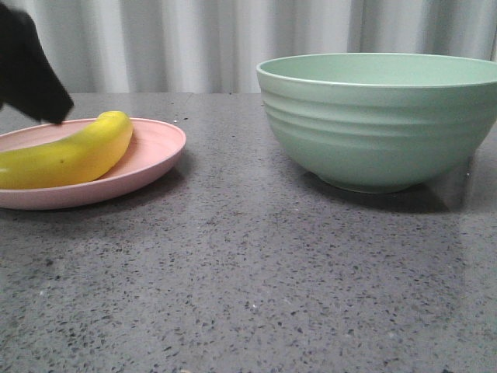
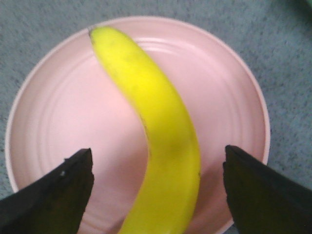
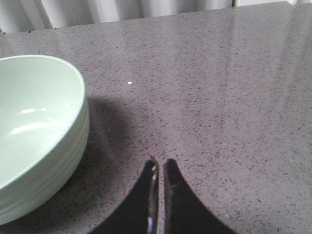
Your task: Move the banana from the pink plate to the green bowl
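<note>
The yellow banana (image 1: pixel 74 155) lies on the pink plate (image 1: pixel 159 148) at the left of the table. In the left wrist view the banana (image 2: pixel 156 126) runs across the plate (image 2: pixel 63 107). My left gripper (image 2: pixel 158 168) is open, one finger on each side of the banana, just above it and not touching. In the front view only a black part of the left arm (image 1: pixel 27 62) shows, above the plate's far left. The green bowl (image 1: pixel 380 116) stands at the right and is empty inside in the right wrist view (image 3: pixel 34 131). My right gripper (image 3: pixel 160 163) is shut and empty, beside the bowl.
The grey speckled table (image 1: pixel 248 280) spreads in front of the plate and bowl. A pale curtain (image 1: pixel 194 39) hangs behind the table's far edge.
</note>
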